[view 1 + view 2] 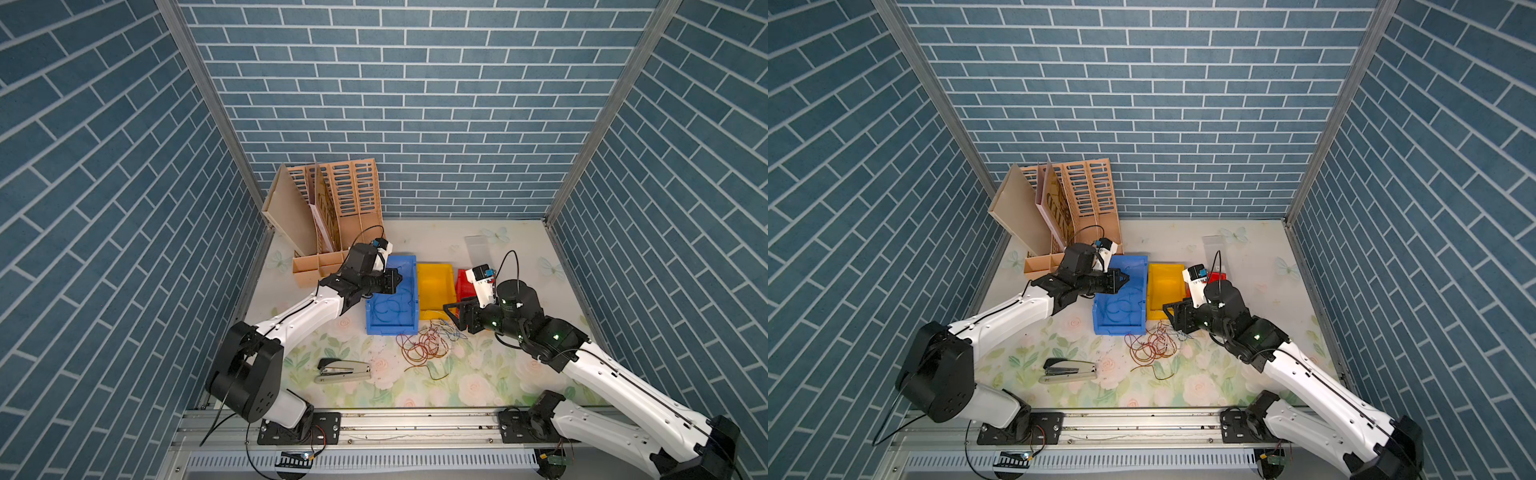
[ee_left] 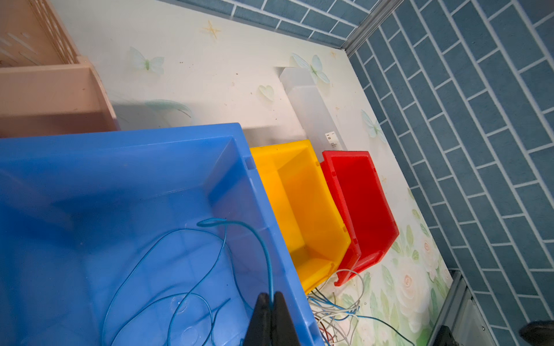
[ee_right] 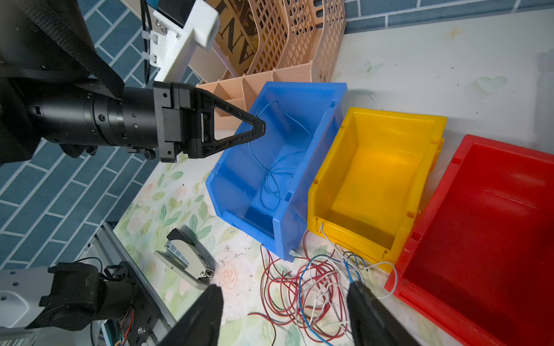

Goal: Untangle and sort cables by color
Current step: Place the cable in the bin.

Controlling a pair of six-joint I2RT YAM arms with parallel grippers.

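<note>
Three bins stand side by side: blue [image 1: 390, 329], yellow [image 1: 434, 282] and red [image 1: 462, 283]. My left gripper [image 2: 271, 295] hangs over the blue bin [image 2: 180, 131], shut on a thin blue cable [image 2: 263, 248] that arcs up and drops back into the bin. Several blue cables [image 3: 271, 179] lie coiled on the bin's floor. A tangle of red-brown, whitish and blue cables [image 3: 305, 287] lies on the table in front of the bins, in both top views [image 1: 428, 345] [image 1: 1152, 345]. My right gripper [image 3: 284, 287] is open high above this tangle, nothing between its fingers. The yellow bin [image 3: 395, 115] and red bin [image 3: 494, 224] look empty.
A grey stapler [image 1: 344, 370] lies near the front, left of the tangle. A peach file rack [image 1: 332, 208] stands at the back left, close behind the blue bin. A clear plastic box [image 1: 478, 249] lies behind the red bin. Brick-patterned walls enclose three sides.
</note>
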